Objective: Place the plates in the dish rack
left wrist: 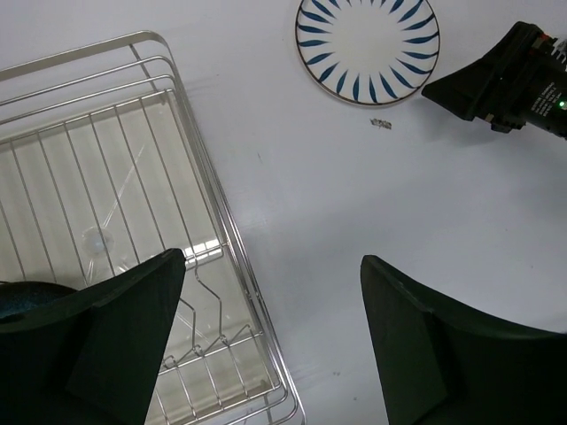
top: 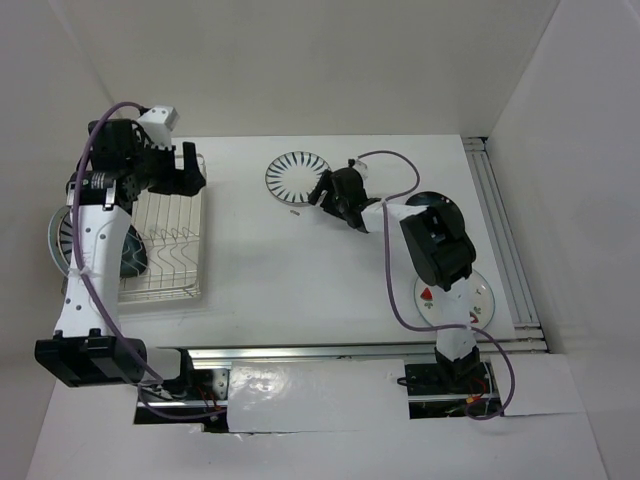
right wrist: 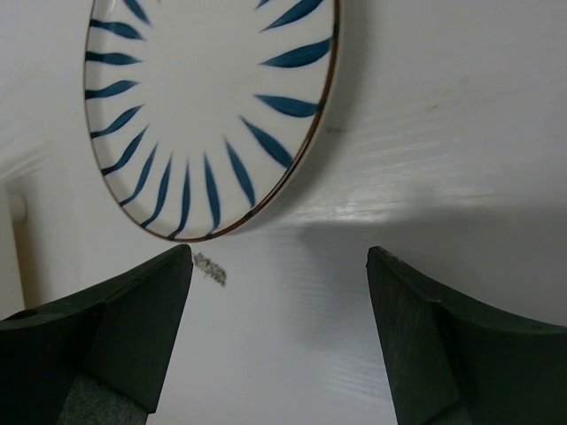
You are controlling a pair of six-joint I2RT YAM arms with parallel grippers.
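Recorded in a robotics laboratory test cell. Enclosed at back and sides by plain white wall panels [top: 350,60]; floored with a bare matte white tabletop [top: 300,270]; framed along the right and near edges by silvery aluminium extrusion rails [top: 500,230]. Fitted at the near edge with a white-and-black jointed left robot arm [top: 90,270] and a matching right robot arm [top: 435,245], both trailing loose purple cables [top: 389,285]. Stocked with staged crockery: a rectangular silvery wire dish rack [top: 170,230] and a round white plate with dark blue radial stripes [top: 298,176].

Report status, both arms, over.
Left gripper open over dish rack edge. Right gripper open, just short of striped plate. Small scrap beside plate, path clear.
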